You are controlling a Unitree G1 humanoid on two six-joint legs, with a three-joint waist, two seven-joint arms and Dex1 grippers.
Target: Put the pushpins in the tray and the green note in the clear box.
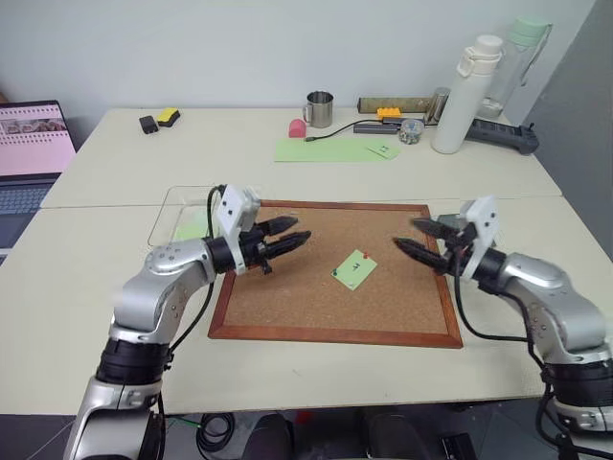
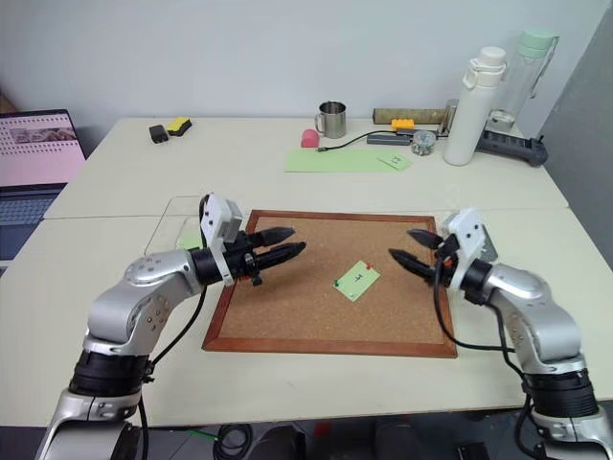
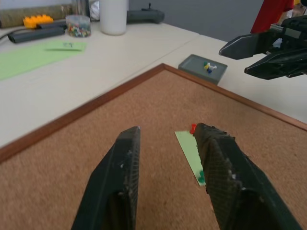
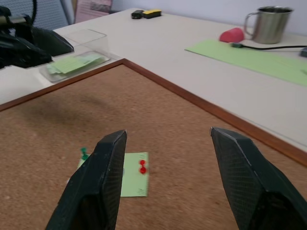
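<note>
The green note point(image 1: 354, 269) lies on the cork board, pinned by two pushpins: a red one point(image 1: 367, 255) at its far corner and a green one point(image 1: 336, 273) at its near-left corner. My left gripper point(image 1: 302, 230) hovers over the board left of the note, pointing at it, its fingers a little apart with nothing between them. From the right, my right gripper point(image 1: 406, 233) points at the note, half open and empty. The dark grey tray point(image 3: 192, 64) sits just off the board's far right corner with small pins in it. The clear box point(image 1: 168, 206) stands at the board's far left corner, holding green notes.
The wood-framed cork board point(image 1: 287, 297) fills the table's middle. A laptop point(image 1: 29, 153) is at the far left. Along the back are a long green sheet point(image 1: 326, 150), a steel mug point(image 1: 319, 108), a white bottle point(image 1: 465, 96), a small round jar point(image 1: 412, 130) and a power strip point(image 1: 503, 136).
</note>
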